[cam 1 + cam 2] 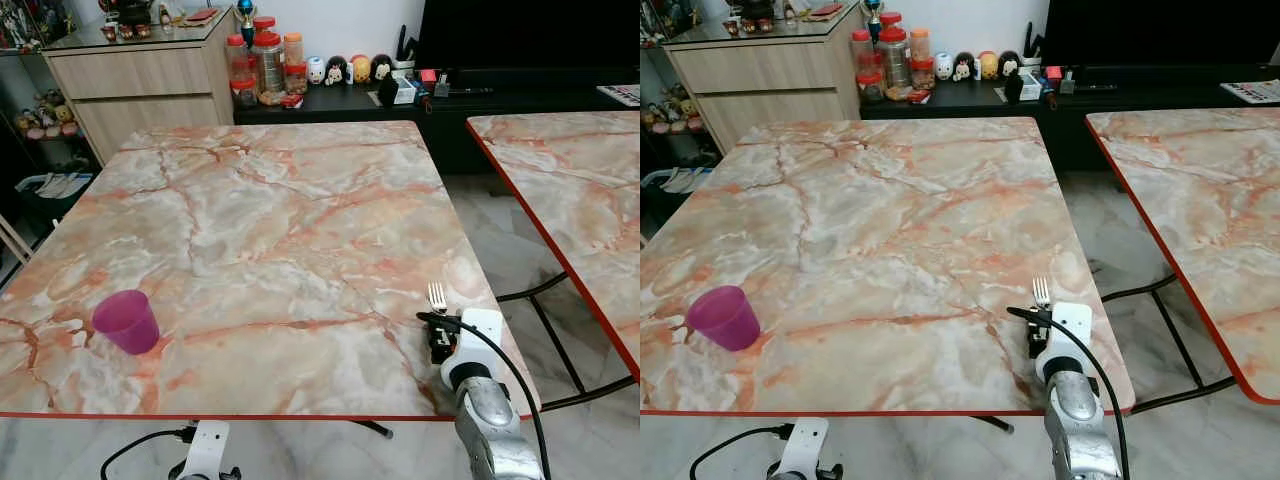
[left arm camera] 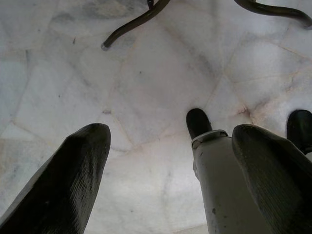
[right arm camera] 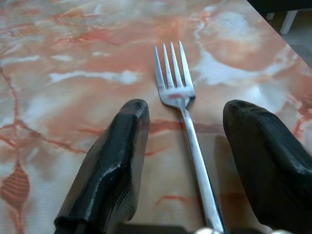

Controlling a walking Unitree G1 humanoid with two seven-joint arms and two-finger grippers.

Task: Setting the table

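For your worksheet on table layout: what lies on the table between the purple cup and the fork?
Nothing: the left eye view shows only bare marbled tabletop between the purple cup and the fork, which lies between the right gripper's open fingers.

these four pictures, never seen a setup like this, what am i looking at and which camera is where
It is a robot with two silver arms, each ending in a gripper of two black fingers. The two wide pictures come from a stereo camera on its head, looking down at a marble-patterned table. A purple cup stands near the table's front left corner. The right gripper is over the front right part of the table, its fingers open on either side of a fork lying on the tabletop. The fork close-up is from that arm's wrist camera. The other wrist picture shows the left gripper, open, hanging idle over the floor.
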